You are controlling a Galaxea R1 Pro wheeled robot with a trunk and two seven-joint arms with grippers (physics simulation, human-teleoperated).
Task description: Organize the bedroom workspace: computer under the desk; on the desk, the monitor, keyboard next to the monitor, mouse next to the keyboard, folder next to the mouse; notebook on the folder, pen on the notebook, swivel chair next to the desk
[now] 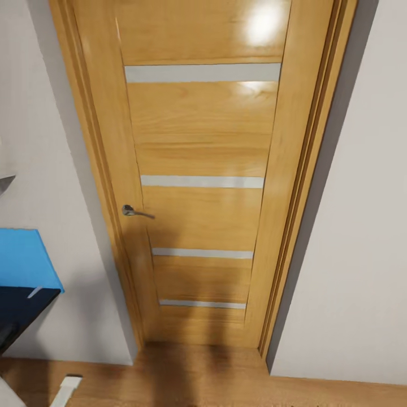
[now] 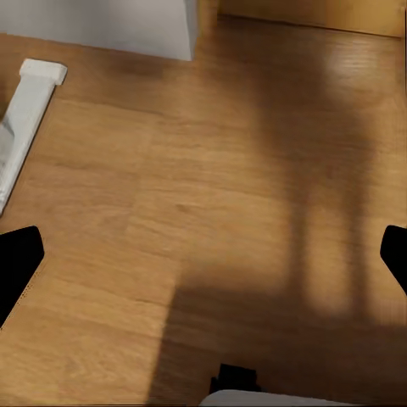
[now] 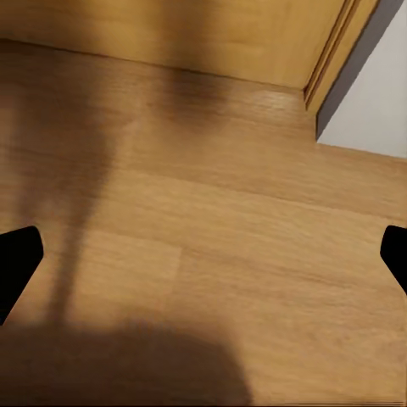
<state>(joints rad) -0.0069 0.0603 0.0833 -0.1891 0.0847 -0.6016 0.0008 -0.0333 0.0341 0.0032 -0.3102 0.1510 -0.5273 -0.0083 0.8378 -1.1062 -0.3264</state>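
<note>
Blue is the first thing to spot: an upright panel stands at the left edge of the head view, on the black desk [image 1: 20, 308]. Its corner pokes out past the desk edge. A thin grey sliver [image 1: 5, 183] shows just above it, but I cannot tell what that is.

Right ahead is a shut wooden door [image 1: 203, 186] with a silver handle [image 1: 134, 212], set in a pale wall [image 1: 350, 226]. Below is a wood floor [image 2: 212, 186]. A white desk leg [image 2: 21, 119] rests on it, near the wall.

The left gripper [image 2: 203, 259] is spread wide with nothing in it. The right gripper [image 3: 203, 259] is spread wide too, and both point down at the bare floor.

What could go wrong? The robot faces the door, not the desk. If it rolls on, it may bump the door. If it turns left too fast, an arm may bump the blue panel or hit the leg.
</note>
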